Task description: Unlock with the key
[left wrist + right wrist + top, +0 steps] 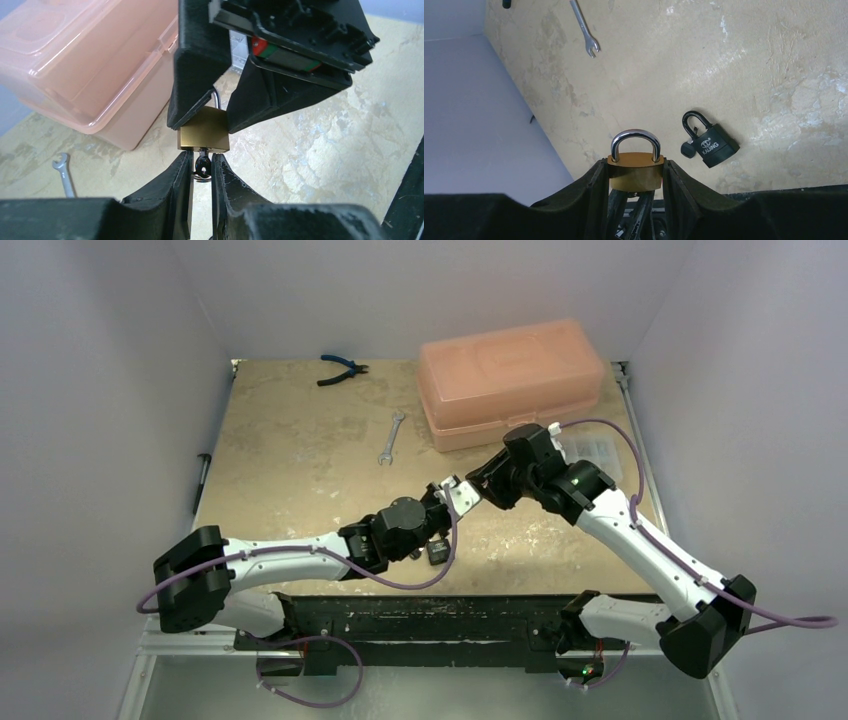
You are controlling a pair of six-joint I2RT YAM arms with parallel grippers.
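A brass padlock (635, 174) with a closed silver shackle (634, 136) is clamped by its sides in my right gripper (635, 172), held above the table. In the left wrist view the padlock (204, 134) hangs bottom-first toward me, and a dark key (203, 165) sticks out of its keyhole. My left gripper (202, 164) is shut on the key's head, fingertips just under the lock body. In the top view the two grippers meet at mid-table: left (437, 518), right (458, 490).
A black padlock (713, 145) with its own key lies on the table under the arms (438, 550). A pink plastic box (512, 380) stands at the back right. A wrench (390, 438) and blue-handled pliers (342, 368) lie further back.
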